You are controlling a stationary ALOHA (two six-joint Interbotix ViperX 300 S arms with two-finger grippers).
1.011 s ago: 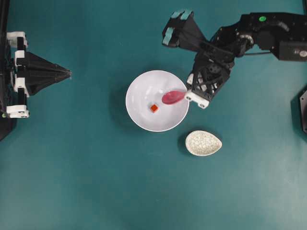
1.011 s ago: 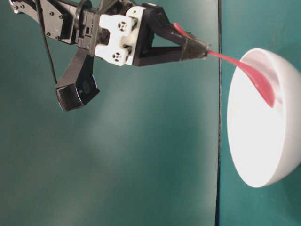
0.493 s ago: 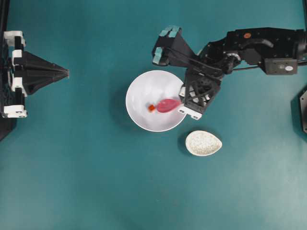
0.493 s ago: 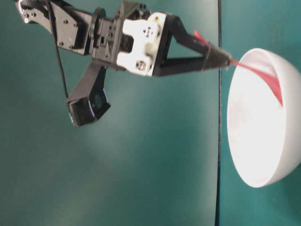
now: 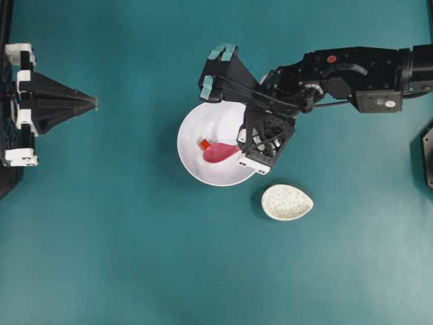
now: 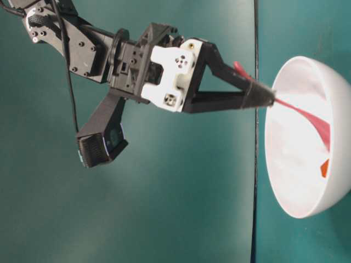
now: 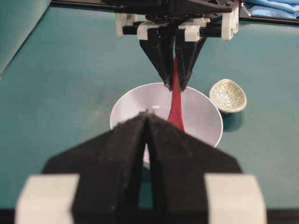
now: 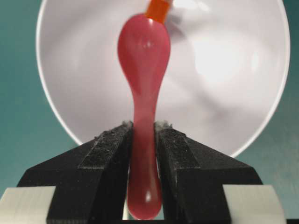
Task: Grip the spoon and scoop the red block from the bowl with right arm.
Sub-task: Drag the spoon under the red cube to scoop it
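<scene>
My right gripper (image 5: 238, 150) is shut on the handle of the pink spoon (image 5: 218, 153), with the handle squeezed between both pads (image 8: 110, 140). The spoon's (image 8: 142, 60) oval end lies low inside the white bowl (image 5: 188, 125). The small red block (image 8: 158, 8) sits right at the spoon's tip, on the bowl's floor, not in the spoon. From table level, the block (image 6: 324, 168) rests below the spoon (image 6: 307, 112) inside the bowl (image 6: 296, 164). My left gripper (image 5: 97, 103) is shut and empty at the far left, pointing at the bowl (image 7: 201, 116).
A small speckled cream egg-shaped dish (image 5: 287, 202) sits on the teal table just right of and below the bowl, close under the right wrist. A dark object (image 5: 427, 156) stands at the right edge.
The right gripper has moved left and lower, carrying the spoon deeper into the bowl. The red block has been pushed left, away from the bowl's middle. The left arm has stayed put.
</scene>
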